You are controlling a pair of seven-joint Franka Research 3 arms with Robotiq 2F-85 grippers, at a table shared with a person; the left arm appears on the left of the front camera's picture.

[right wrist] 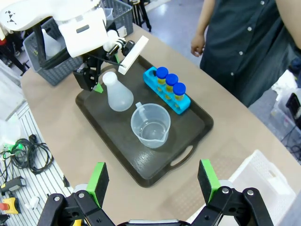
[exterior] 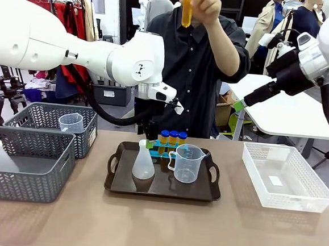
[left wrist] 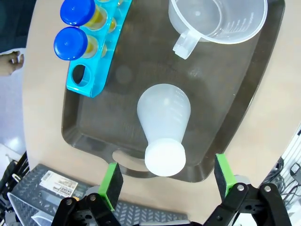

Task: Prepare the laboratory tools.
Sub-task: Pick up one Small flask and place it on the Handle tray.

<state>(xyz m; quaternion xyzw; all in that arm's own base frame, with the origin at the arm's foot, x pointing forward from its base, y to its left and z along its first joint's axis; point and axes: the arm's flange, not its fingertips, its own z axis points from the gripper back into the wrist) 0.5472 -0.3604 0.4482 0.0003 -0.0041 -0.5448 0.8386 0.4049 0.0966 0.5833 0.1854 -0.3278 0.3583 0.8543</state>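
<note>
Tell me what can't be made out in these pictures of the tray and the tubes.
- Front view: the tube in the person's hand is cut off by the top edge; cap unseen.
- Left wrist view: blue rack cut off by the top edge; tube count unclear.
- Front view: measuring beaker markings too small to read.
</note>
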